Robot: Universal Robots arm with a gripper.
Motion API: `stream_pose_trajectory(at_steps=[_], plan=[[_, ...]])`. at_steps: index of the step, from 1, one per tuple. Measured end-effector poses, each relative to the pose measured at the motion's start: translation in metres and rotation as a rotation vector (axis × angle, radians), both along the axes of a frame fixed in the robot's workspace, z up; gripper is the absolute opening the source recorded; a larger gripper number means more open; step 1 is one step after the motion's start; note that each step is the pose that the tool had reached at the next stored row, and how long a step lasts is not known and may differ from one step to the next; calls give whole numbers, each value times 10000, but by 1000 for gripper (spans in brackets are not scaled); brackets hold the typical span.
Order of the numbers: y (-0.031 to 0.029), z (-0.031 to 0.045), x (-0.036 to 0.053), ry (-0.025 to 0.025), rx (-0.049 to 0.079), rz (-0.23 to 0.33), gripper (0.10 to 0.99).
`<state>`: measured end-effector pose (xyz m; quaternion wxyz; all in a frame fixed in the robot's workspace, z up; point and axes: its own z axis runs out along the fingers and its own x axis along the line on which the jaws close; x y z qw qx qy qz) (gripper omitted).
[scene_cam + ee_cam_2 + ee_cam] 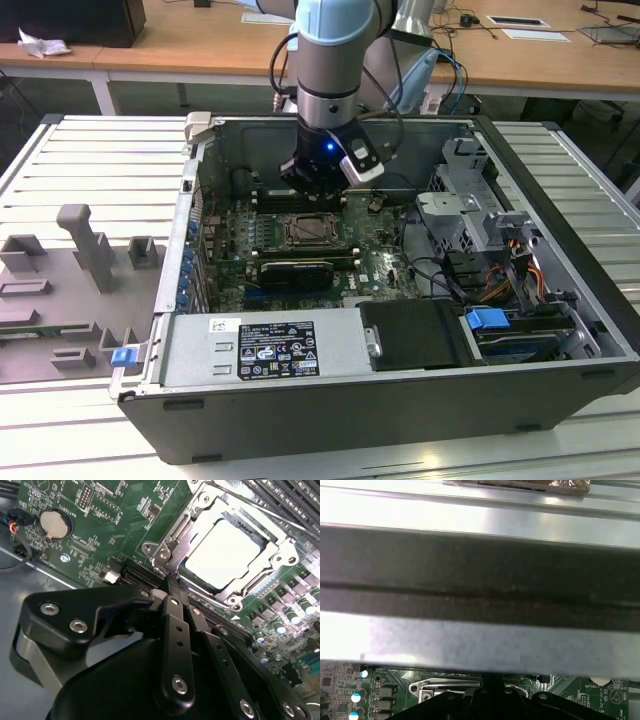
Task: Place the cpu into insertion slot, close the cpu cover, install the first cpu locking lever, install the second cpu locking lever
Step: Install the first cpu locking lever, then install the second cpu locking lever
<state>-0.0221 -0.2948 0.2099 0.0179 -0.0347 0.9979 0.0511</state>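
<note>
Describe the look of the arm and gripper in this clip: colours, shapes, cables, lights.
The arm is a silver-grey tube with a pale blue joint cap and a black band near the wrist. Black cables loop beside it. A small blue light glows on the black wrist block, next to a white-and-black module. The gripper is matte black, with slim linked fingers fastened by silver screws.

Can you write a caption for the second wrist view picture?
Gripper hovers beside the socket, cpu seated under the closed cpu cover.

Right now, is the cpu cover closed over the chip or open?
Closed. In the second wrist view the cpu cover lies flat around the cpu, whose pale face shows through its window.
</note>
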Motion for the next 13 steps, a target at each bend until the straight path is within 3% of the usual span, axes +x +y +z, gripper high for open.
stream_pose_trajectory(at_steps=[13], plan=[[-61, -1, 0, -1, 1, -1, 106]])
